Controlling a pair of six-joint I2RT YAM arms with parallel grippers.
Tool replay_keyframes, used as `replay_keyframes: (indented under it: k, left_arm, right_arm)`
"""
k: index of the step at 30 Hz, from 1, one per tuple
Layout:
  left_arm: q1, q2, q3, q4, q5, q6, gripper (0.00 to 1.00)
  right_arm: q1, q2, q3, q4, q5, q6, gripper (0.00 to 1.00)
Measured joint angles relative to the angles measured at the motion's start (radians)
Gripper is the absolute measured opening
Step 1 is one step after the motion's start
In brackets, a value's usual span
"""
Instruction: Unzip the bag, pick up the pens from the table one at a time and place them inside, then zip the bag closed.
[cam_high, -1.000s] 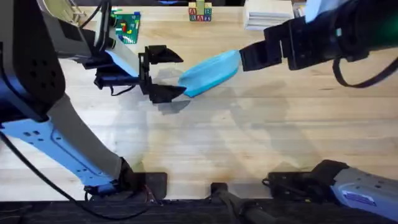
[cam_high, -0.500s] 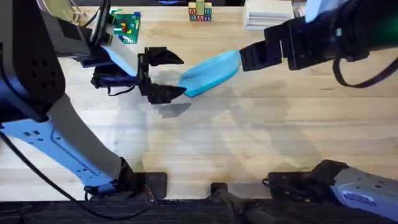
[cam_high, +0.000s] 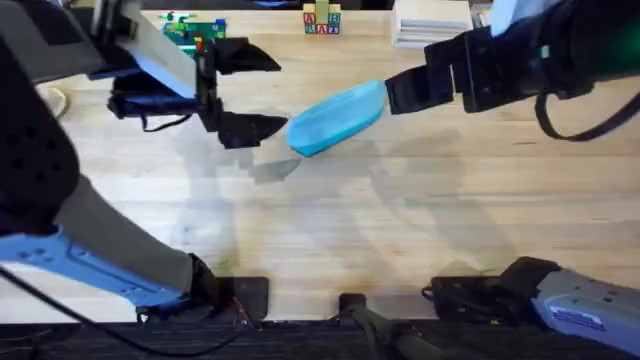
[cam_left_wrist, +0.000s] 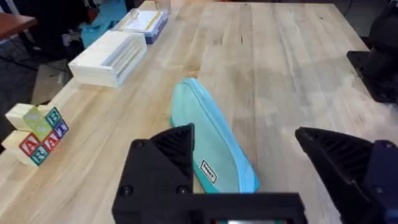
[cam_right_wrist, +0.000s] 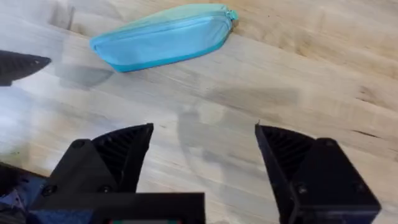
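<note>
Bag (cam_high: 337, 118): one, light blue, lying flat on desk (cam_high: 400, 230) at upper centre of overhead view, long axis diagonal. Zip runs along top edge, looks closed; pull sits at tapered end in right wrist view (cam_right_wrist: 231, 14). Small label tag on the side, text unreadable.
Bag occlusion: near end cut off behind left claw's finger in left wrist view; far end meets the dark right arm in overhead view, contact hard to judge.
Left claw (cam_high: 240, 92): fingers spread wide, empty, just left of bag, apart from it. Arm large and dark, covers left third of overhead view.
Right claw (cam_right_wrist: 205, 162): fingers spread wide, empty, above bare desk, bag well ahead of it. Position in overhead view is upper right.
Pens: cannot make out any on the visible desk.
Letter blocks (cam_left_wrist: 36, 132): small stack near desk edge; exact count unclear.
White boxes (cam_left_wrist: 109, 57): one ribbed white box, a second flatter one behind it.
Green toy (cam_high: 200, 38): partly hidden by left arm, type unclear.
</note>
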Motion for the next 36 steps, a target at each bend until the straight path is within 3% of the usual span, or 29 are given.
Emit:
replay_keyframes:
  k: [11, 18, 22, 30, 36]
  left_arm:
    - [0.072, -0.191, 0.002, -0.080, -0.130, -0.008, 0.997]
    - [0.101, -0.302, 0.002, -0.082, -0.222, -0.151, 0.997]
    - [0.103, -0.355, 0.002, -0.059, -0.284, -0.301, 0.997]
    - [0.103, -0.452, 0.002, 0.072, -0.423, -0.765, 0.998]
    - [0.103, -0.487, 0.002, 0.082, -0.491, -1.034, 0.998]
  right_arm:
    - [0.000, 0.000, 0.000, 0.000, 0.000, 0.000, 0.997]
    - [0.000, 0.000, 0.000, 0.000, 0.000, 0.000, 0.998]
    - [0.000, 0.000, 0.000, 0.000, 0.000, 0.000, 0.998]
    - [0.000, 0.000, 0.000, 0.000, 0.000, 0.000, 0.997]
    - [0.000, 0.000, 0.000, -0.002, 0.000, 0.000, 0.997]
